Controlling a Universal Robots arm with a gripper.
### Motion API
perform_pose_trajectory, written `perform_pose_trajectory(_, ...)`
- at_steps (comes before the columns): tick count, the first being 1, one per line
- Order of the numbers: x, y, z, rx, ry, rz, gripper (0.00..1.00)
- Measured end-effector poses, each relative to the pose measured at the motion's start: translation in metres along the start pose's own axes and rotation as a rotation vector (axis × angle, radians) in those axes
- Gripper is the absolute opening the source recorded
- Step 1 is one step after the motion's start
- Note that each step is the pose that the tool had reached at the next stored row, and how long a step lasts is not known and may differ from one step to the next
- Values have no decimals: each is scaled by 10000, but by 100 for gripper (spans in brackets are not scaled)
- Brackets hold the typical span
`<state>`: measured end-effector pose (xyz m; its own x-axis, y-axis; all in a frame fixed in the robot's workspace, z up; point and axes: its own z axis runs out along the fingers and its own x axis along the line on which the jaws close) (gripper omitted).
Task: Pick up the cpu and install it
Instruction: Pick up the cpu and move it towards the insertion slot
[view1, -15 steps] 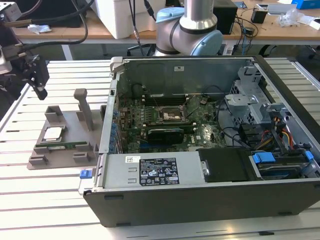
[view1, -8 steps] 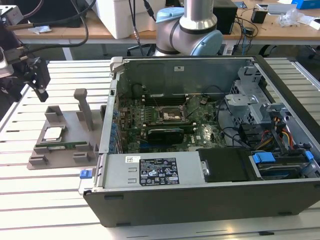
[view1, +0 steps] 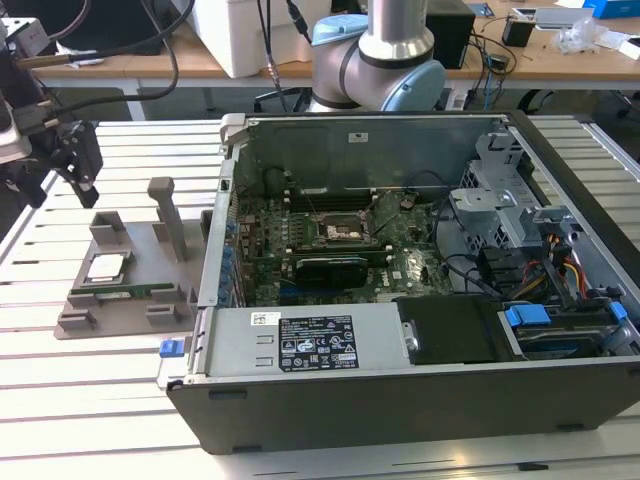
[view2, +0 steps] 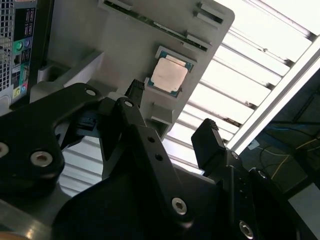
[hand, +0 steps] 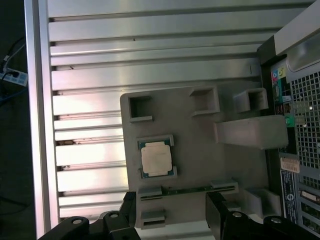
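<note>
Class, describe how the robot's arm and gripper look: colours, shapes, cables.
The arm is silver-grey tubing with pale blue joint caps. The gripper is matte black, with angular fingers and silver screw heads. Black cables trail near its mount.

The arm (view1: 383, 45) stands at the far side of the exterior view, a silver tube above grey joints with light-blue caps. Its wrist (view1: 20, 100) is out at the exterior view's left edge. The black gripper (view1: 62, 178) hangs below the wrist, pointing down and holding nothing. In both wrist views the two fingers (view2: 207, 140) are spread well apart and touch nothing. Each is a black bar bolted onto a hinged link.
</note>
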<state>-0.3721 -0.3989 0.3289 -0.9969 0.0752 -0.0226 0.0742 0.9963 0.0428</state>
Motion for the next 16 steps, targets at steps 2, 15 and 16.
perform_pose_trajectory(2,0,-1,19,0,0,0,66)
perform_pose_trajectory(15,4,-7,173,0,-1,0,66)
perform_pose_trajectory(16,4,-8,180,0,-1,0,66)
